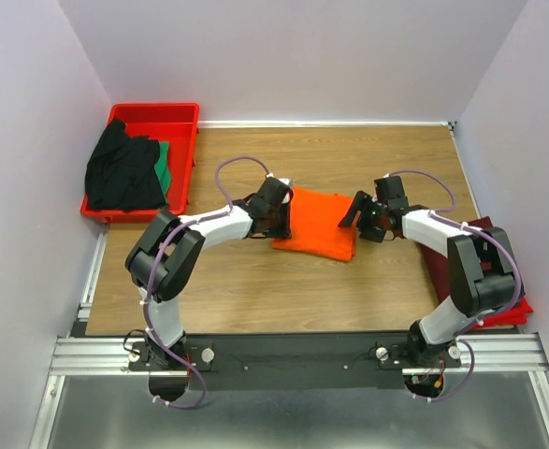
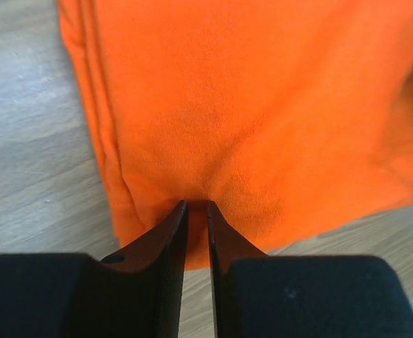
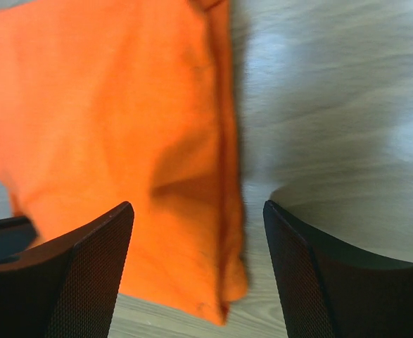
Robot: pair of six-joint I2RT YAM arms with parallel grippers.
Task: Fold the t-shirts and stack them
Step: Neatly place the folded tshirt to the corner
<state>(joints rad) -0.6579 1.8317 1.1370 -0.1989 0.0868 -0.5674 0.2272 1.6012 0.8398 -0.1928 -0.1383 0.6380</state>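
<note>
Between the two pincers, on the wooden surface [image 1: 255,299], lies the orange t-shirt [image 1: 319,224], folded into a rough rectangle.

Top view:
- The left pincer [image 1: 281,224] is at the shirt's left edge and the right pincer [image 1: 353,213] at its right edge.
- Neither pincer's jaw gap can be read from this height.
- Well off beyond the left pincer, a red tray [image 1: 157,110] sits at the far left corner. A black t-shirt [image 1: 124,173] is heaped in it and spills over its left rim, with a green t-shirt [image 1: 165,164] beside it.
- Behind the right pincer, under that arm's elbow, a maroon t-shirt [image 1: 435,267] lies at the surface's right edge.

Left wrist view:
- The jaws stand nearly together, with only a slim slit between them.
- The tips sit on the shirt's near edge, and the cloth puckers toward them.
- Orange shows inside the slit. I cannot tell whether the cloth is actually pinched or only touched.
- To the pincer's left, the folded layers show as stacked seams along the shirt's side.

Right wrist view:
- The jaws are spread wide.
- The shirt's layered side edge runs between the two fingers, closer to the right one.
- Cloth lies under the left finger and bare wood under the right, with a soft crease just ahead of the left tip.
- The pincer grips nothing.
</note>
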